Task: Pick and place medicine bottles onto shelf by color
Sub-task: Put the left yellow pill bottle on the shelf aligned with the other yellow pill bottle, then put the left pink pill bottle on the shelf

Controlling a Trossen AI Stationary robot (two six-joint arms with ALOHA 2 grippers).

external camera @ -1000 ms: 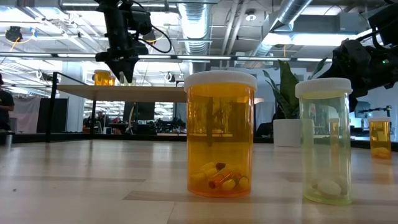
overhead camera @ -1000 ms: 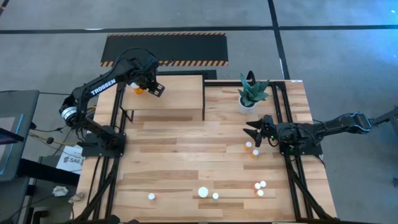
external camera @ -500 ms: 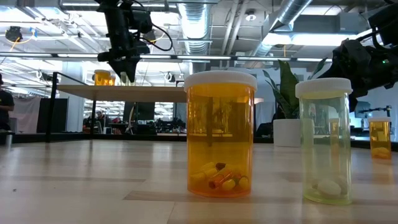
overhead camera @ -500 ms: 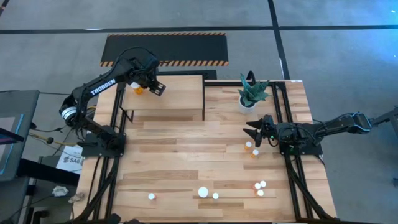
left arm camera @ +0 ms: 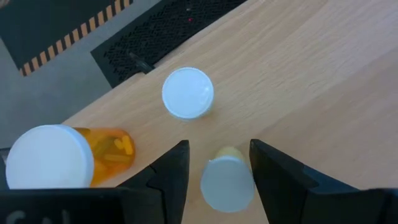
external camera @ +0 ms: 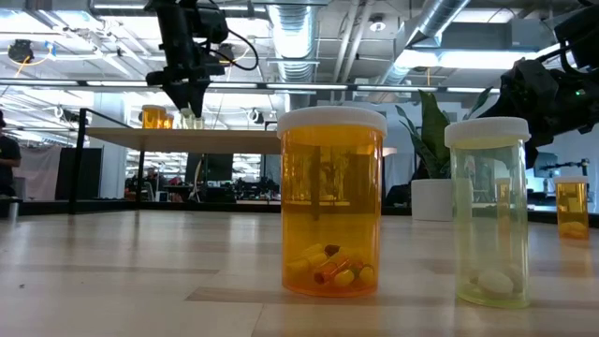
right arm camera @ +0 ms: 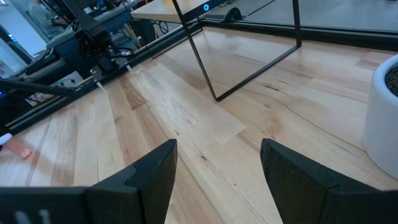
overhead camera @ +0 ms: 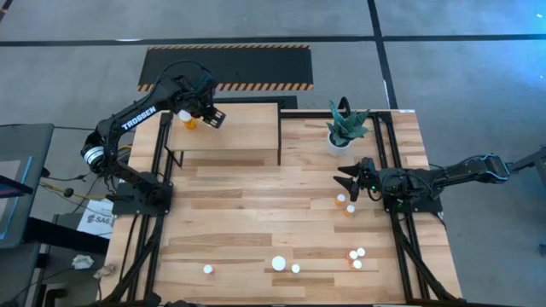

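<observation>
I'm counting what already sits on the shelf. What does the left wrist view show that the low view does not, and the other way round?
Only the left wrist view shows three bottles on the shelf from above: an orange bottle, a white-capped bottle, and a pale yellowish bottle between the left gripper jaws, which stand apart with gaps beside it.

Only the low view shows the big orange bottle and clear yellowish bottle on the table, plus the plant pot.

Both show the shelf top, the left gripper and the orange and pale bottles on it.
</observation>
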